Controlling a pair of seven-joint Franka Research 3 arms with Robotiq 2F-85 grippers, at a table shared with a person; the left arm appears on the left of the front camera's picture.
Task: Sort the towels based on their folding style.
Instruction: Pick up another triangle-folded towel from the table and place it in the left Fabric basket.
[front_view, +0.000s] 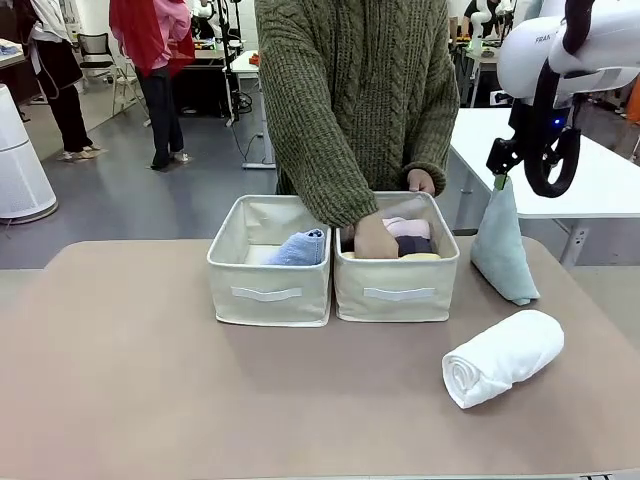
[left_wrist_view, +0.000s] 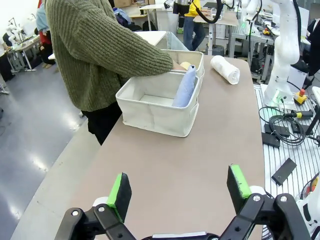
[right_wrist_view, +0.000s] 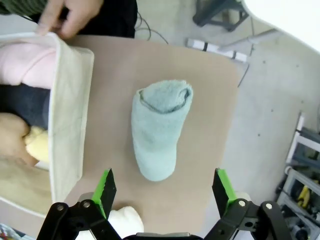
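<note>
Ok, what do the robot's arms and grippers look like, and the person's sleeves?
The right arm has a glossy white shell, a black cable loop and a small blue light. The left gripper and right gripper have black linkage fingers with bright green pads. The person's sleeves are olive-green chunky cable knit.

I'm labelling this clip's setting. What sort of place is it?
Most likely a robotics lab or workshop rather than a home. A white robot arm hangs over the table, loose cables and a red emergency-stop button lie beside it, and another work table stands nearby.
</note>
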